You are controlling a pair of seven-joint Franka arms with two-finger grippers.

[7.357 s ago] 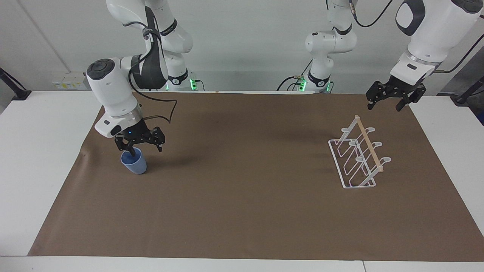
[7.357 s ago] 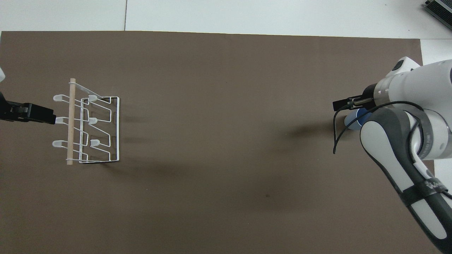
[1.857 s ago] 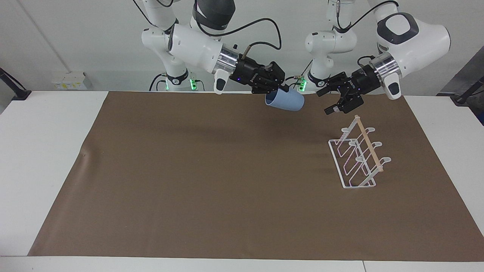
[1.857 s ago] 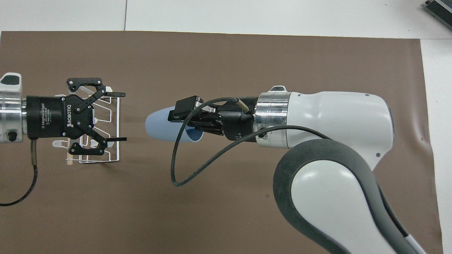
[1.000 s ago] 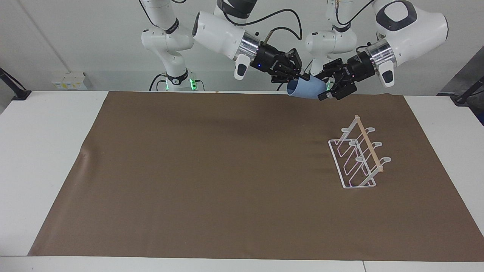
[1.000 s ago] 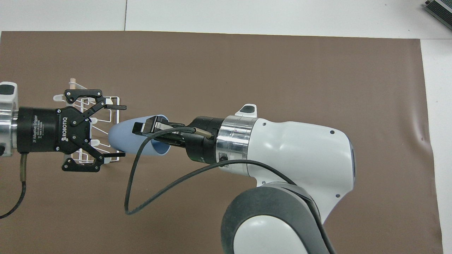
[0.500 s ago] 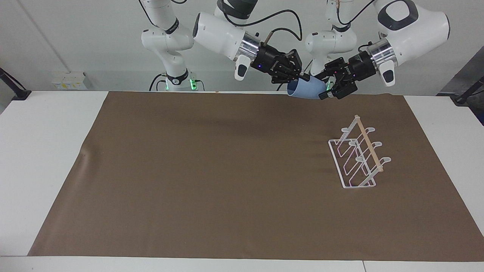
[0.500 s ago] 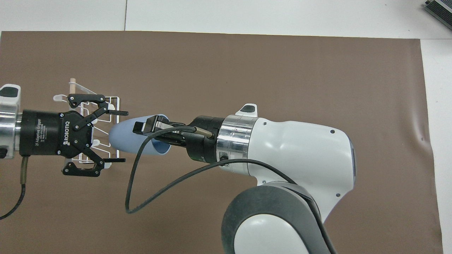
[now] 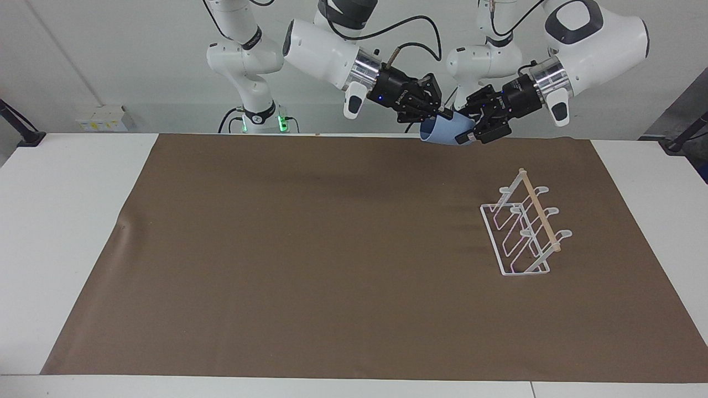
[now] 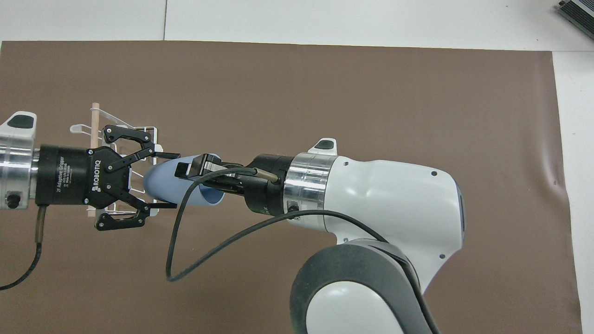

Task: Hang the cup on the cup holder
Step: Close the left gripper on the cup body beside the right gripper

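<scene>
Both arms reach in level toward each other, high over the brown mat (image 9: 310,249) on the bench. The right claw (image 9: 437,114) pinches the rim of the blue cup (image 9: 445,131), which lies tipped on its side in the air. The left claw (image 9: 471,128) is closed on the cup's narrow base. The cup holder (image 9: 522,229) stands on the mat toward the left arm's end.

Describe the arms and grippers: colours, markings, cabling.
Both arms are glossy white with dark grey joint covers and silver wrist rings. The left gripper and right gripper are black linkage types; the left's body reads ROBOTIQ in white. Black cables loop from each wrist. Green lights glow at both bases.
</scene>
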